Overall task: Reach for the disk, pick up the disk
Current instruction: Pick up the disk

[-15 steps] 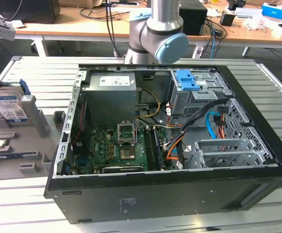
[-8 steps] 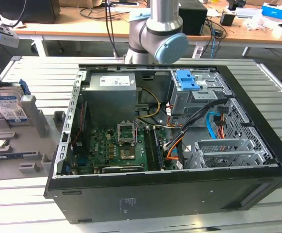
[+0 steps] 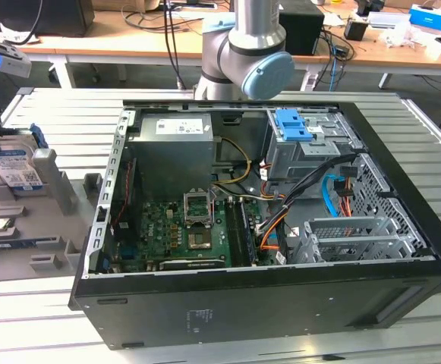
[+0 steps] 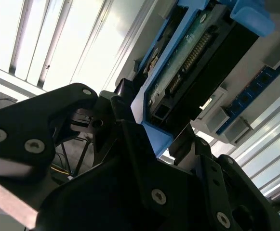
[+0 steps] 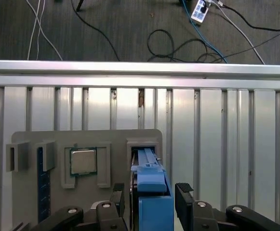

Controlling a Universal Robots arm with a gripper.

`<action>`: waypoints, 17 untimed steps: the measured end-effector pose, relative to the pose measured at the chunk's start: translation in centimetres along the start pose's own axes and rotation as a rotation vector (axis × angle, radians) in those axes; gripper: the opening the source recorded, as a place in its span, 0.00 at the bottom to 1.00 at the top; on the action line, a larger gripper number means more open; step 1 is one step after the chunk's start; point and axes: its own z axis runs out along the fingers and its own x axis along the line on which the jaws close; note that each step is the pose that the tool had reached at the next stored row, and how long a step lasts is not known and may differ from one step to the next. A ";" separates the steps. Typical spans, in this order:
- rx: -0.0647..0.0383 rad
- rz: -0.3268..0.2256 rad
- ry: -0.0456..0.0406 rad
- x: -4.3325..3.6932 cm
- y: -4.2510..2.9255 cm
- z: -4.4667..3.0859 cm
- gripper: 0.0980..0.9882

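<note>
- Black fingers (image 5: 183, 192) of my gripper (image 5: 151, 192) stand apart, one on each side of the disk (image 5: 152, 173), with narrow gaps showing; nothing is clamped.
- The disk stands on edge in a slot of the grey holder (image 5: 29, 139).
- A processor chip (image 5: 83, 161) sits in the holder beside it.
- The holder lies on the slatted metal table (image 5: 226, 144), to the exterior view's left of the computer case (image 3: 281, 303).

Thing: the disk (image 3: 15, 163), a flat silver hard drive.
Label: white and blue, on its wide face in the exterior view.
Frame: a blue frame (image 5: 153, 192) runs along its edges.
Other face: a green board (image 4: 190, 57) with a row of pins.
Pose: standing up on its edge, not lying flat.
Place: in a slot of the grey holder (image 3: 57, 193), at the exterior view's left.
</note>
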 end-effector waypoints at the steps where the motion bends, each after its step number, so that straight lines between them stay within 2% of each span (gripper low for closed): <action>1: 0.000 0.000 0.0000 0.00 0.00 0.02 0.48; 2: 0.000 0.000 0.0000 0.00 0.00 0.02 0.33; 3: 0.000 0.000 0.0000 0.00 0.00 0.03 0.30; 17: 0.000 0.000 0.0000 0.00 -0.01 0.15 0.30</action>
